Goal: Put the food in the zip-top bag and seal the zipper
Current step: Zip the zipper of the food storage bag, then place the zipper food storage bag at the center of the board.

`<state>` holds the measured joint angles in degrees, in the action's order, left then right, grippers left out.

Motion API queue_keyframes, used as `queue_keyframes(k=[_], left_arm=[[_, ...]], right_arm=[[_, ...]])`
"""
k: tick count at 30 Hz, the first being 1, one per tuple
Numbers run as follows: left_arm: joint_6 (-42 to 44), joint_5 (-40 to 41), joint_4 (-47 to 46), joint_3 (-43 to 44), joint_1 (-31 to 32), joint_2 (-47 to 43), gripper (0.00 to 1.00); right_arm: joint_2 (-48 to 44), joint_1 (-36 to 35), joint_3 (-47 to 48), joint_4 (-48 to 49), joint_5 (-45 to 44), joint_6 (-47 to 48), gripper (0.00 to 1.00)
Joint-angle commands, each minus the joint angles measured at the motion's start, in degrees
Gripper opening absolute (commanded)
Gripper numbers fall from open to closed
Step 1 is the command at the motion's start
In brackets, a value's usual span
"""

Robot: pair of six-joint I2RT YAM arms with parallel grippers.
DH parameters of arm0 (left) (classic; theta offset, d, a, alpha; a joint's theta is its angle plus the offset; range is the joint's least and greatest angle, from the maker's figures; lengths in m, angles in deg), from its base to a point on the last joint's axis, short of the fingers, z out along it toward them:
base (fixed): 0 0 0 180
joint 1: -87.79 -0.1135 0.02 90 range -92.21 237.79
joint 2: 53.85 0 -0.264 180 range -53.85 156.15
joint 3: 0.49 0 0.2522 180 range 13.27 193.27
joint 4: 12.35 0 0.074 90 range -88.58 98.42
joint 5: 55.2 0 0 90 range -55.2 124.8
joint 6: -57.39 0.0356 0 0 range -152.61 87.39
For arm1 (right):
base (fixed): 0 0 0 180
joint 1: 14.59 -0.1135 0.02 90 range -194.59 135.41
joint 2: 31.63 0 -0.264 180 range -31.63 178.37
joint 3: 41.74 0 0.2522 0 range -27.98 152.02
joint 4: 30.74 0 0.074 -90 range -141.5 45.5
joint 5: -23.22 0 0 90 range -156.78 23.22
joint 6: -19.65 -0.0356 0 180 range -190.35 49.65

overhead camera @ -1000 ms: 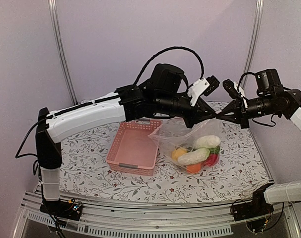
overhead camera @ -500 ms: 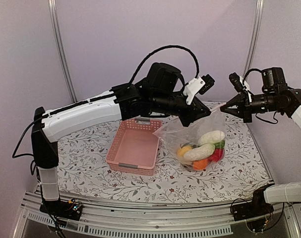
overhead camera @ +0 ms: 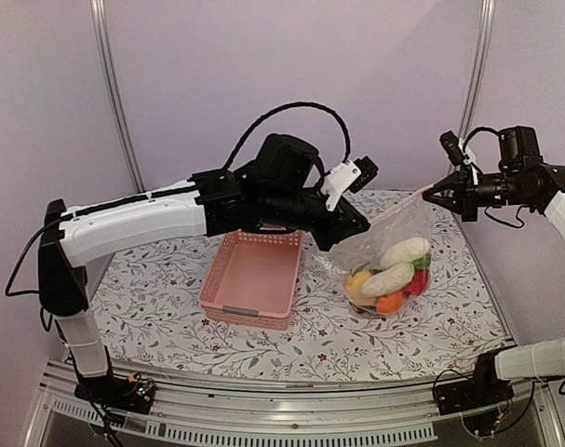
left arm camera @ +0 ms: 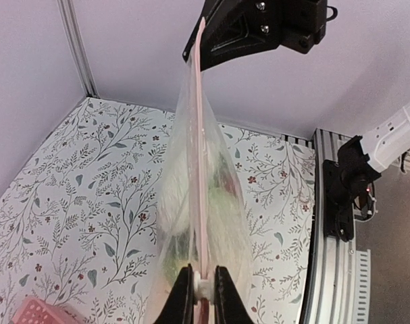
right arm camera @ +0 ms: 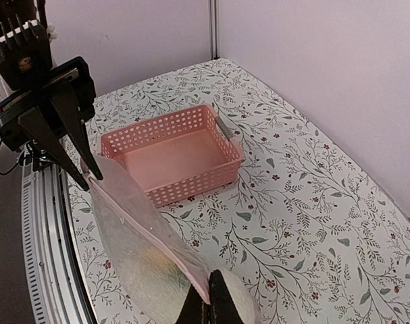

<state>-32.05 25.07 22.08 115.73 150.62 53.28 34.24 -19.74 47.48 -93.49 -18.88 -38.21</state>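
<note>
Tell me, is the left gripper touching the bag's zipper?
Touching. In the left wrist view, the left gripper pinches the zipper strip between its closed fingers.

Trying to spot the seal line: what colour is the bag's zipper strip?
The zipper is pale pink, clearest in the left wrist view.

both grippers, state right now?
Left gripper: shut on the zipper of the zip-top bag, one end.
Right gripper: shut on the zipper, other end.
</note>
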Motion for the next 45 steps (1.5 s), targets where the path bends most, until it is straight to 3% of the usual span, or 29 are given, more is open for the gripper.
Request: queue_keyframes(k=[1,12,29,37,45], left_arm=[[-2.14,0.2,8.77,-6.07,-1.49,-3.68,0.08],[-3.63,1.84,7.02,-15.35,-2.57,-9.71,0.08],[-5.24,1.69,4.94,-20.85,-3.4,-12.4,0.08],[-0.92,1.83,3.95,-12.48,-7.61,-6.75,0.02],[11.93,7.91,8.02,11.44,-12.89,4.51,0.0]], right_arm=[[0.13,3.37,0.94,6.34,-3.43,-0.84,0.0],[0.84,3.91,0.74,7.29,-4.28,-1.66,0.0],[1.17,4.5,-0.69,8.33,-4.22,-2.66,0.0],[3.7,4.45,1.02,10.82,-5.27,-4.35,0.0],[15.01,4.62,11.97,15.61,-3.96,-1.82,0.0]])
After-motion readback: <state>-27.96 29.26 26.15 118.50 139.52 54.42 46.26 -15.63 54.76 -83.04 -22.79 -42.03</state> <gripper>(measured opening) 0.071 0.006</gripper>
